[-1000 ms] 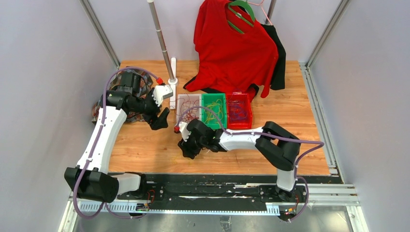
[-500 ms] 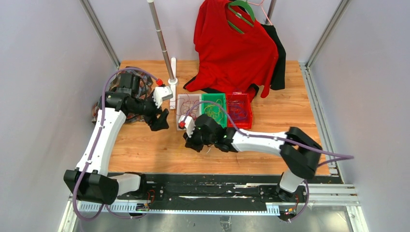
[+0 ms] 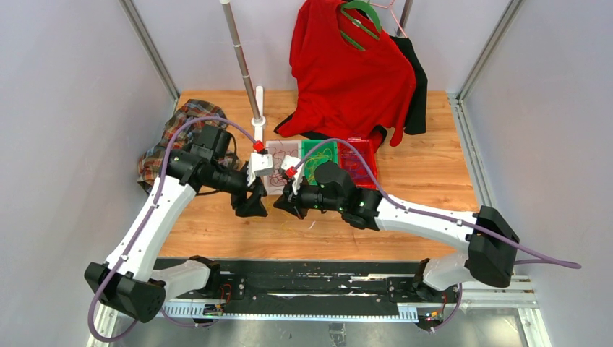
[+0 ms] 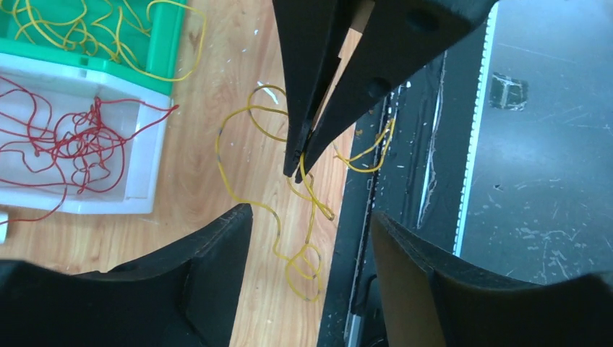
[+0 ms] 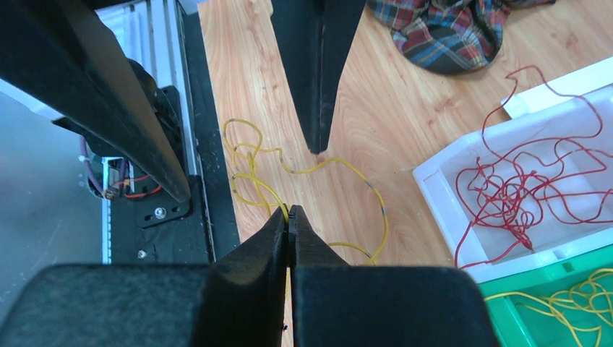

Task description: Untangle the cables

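One loose yellow cable [image 5: 256,184] lies in loops on the wood nr the front edge of the table [image 3: 434,166]. One loop stops short of the black strip [image 3: 325,278] along that edge. R gripper [image 5: 289,213] has its jaws pressed together on this cable, pinching a strand right at the tips. The rest trails off to both sides on the wood. L gripper [image 4: 309,217] hovers facing it, jaws apart, holding nothing. In the L wrist view it has one finger either side of R's tips, and it isn't touching the cable as far as I can tell.

Just behind are three bins in a row. White bin [image 4: 141,181] holds red cables [image 4: 79,141] in a loose tangle, w/ a couple of strands over the rim. Green bin [image 4: 108,69] sits against it w/ more yellow cables [image 4: 72,29], one curl hanging over the wall onto the wood. Red bin [image 3: 361,165] is on the far side of the green; contents too small to make out.

Surface is a light wood-grain top w/ some white scuffs nr the cable. Plaid cloth [image 3: 163,144] is bunched at the L rear. Metal pole [image 3: 242,61] stands on a white base [image 3: 259,108] at the back. Red shirt [image 3: 347,72] on a green hanger [image 3: 365,26] drapes down to the table behind the bins, w/ a black garment [image 3: 413,79] beside it. Plain grey walls [image 3: 65,108] on three sides, aluminium posts [image 3: 148,47] in the corners.
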`<control>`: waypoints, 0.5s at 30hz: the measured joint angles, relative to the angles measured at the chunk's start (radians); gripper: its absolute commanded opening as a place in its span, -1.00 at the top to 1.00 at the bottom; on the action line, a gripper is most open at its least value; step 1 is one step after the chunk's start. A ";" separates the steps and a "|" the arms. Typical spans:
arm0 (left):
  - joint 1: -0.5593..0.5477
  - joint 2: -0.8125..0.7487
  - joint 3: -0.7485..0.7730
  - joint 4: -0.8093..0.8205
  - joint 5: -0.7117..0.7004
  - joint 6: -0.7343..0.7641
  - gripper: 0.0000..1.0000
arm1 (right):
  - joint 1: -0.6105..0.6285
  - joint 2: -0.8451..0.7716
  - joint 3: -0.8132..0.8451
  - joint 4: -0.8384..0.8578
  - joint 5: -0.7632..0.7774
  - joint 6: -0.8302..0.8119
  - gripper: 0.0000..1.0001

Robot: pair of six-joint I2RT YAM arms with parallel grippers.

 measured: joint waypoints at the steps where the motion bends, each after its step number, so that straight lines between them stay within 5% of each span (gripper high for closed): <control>1: -0.011 -0.006 0.000 -0.001 0.004 0.000 -0.20 | 0.000 -0.012 0.000 0.001 -0.001 0.003 0.99; 7: -0.025 -0.006 0.000 -0.006 0.000 0.000 0.16 | 0.000 -0.057 -0.001 0.018 -0.020 0.031 0.99; 12: -0.026 0.002 0.006 -0.010 0.006 -0.004 0.82 | 0.000 -0.071 -0.019 0.034 -0.024 0.060 0.99; 15: -0.026 0.002 0.031 -0.012 0.010 -0.006 0.98 | -0.001 -0.082 -0.035 0.039 -0.009 0.077 0.93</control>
